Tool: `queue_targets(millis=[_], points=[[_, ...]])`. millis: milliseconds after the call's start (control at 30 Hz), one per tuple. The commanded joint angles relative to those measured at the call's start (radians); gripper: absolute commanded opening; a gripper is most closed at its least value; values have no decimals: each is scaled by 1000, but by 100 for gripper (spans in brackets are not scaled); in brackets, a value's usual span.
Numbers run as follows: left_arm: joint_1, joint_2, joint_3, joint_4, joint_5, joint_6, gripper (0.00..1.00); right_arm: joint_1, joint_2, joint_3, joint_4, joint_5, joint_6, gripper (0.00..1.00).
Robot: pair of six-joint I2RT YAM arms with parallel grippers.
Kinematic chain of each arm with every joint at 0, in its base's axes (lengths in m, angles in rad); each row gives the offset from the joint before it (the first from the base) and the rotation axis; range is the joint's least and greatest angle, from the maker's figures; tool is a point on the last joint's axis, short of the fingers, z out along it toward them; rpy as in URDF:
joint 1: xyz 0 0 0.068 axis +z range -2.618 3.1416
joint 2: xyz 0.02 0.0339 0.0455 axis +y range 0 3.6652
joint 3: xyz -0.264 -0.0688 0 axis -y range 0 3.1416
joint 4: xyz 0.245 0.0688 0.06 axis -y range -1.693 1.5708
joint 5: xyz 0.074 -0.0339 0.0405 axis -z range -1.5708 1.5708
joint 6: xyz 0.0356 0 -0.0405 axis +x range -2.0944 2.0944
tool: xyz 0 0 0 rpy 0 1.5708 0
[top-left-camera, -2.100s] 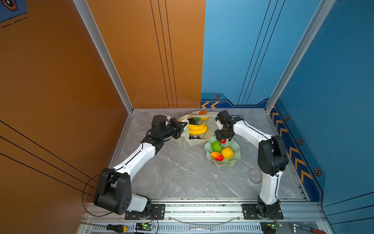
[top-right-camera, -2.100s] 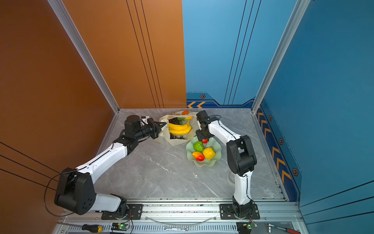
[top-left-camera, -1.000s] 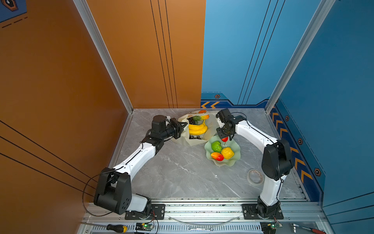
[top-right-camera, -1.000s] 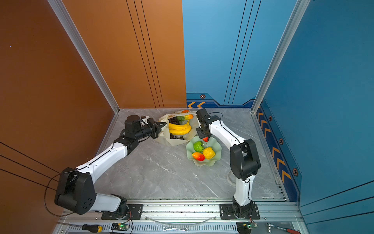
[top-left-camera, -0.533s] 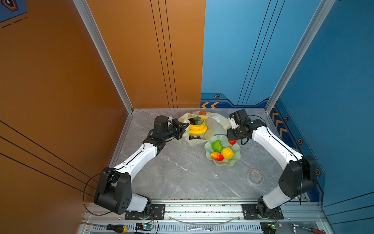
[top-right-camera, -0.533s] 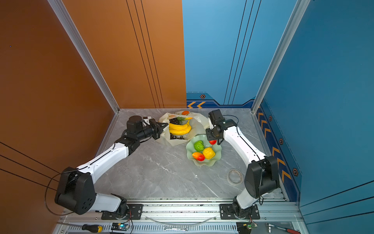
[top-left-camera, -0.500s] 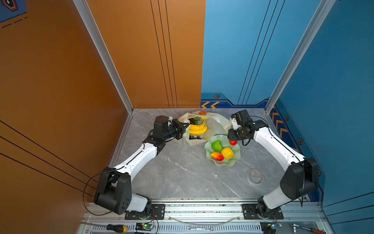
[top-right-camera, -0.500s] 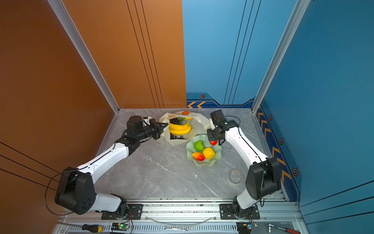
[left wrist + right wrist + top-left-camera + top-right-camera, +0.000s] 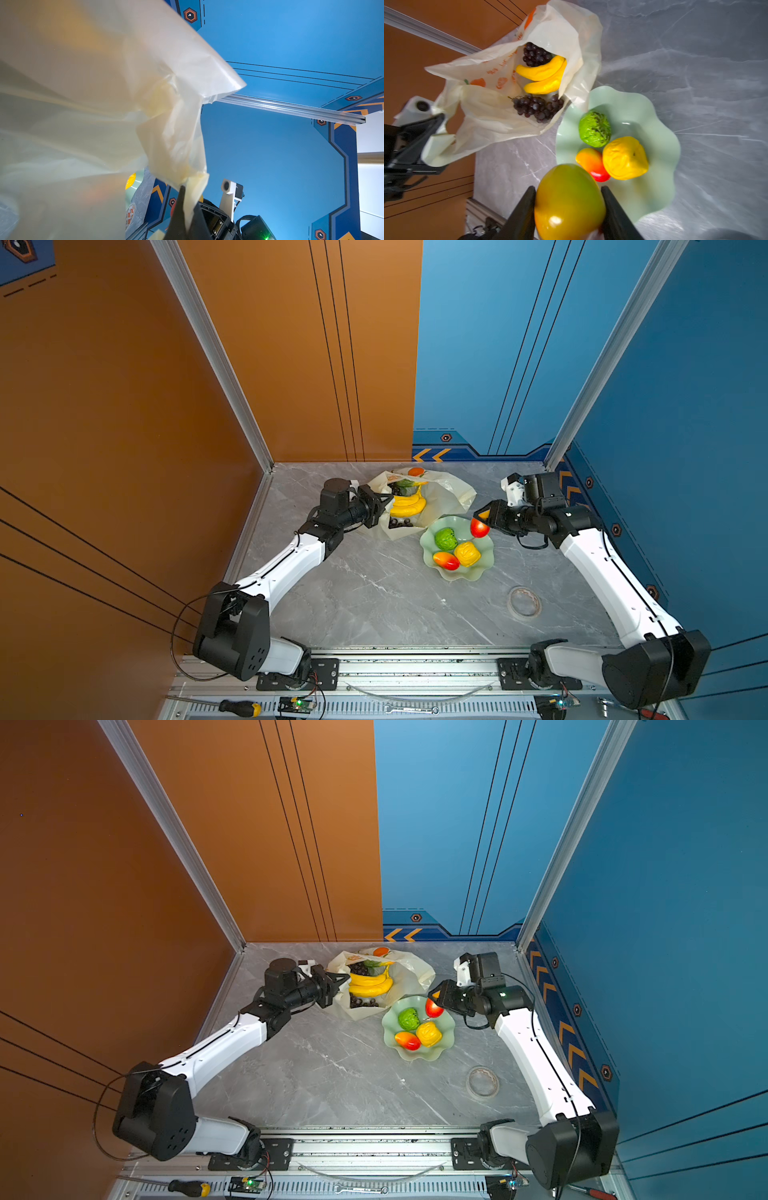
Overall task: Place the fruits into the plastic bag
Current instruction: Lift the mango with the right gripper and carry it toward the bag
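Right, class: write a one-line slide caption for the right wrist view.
Right claw grips a mango near the green dish; bananas and grapes already sit in the open plastic bag.

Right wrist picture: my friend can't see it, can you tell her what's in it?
The right claw grips a green-yellow mango in front of a pale green wavy dish holding a bumpy green fruit, a yellow lumpy fruit and a red-yellow mango. Beyond, the left claw pinches the open plastic bag, which holds bananas and grapes.
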Motion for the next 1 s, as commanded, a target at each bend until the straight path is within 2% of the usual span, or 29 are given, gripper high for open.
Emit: queue_targets(millis=[0,267,433,633,967], points=[[-11,-13,23,27,-23,24,0,35,-32,-46,169,-114,209,44],[-18,-44,-4,26,-31,20,0,196,6,-47,385,-40,356,44],[-21,-64,-23,27,-38,18,0,302,56,-25,526,134,356,43],[-23,-84,-37,27,-42,14,0,399,149,51,560,316,167,43],[-9,-86,-29,14,-29,9,0,483,302,131,550,450,-174,44]])
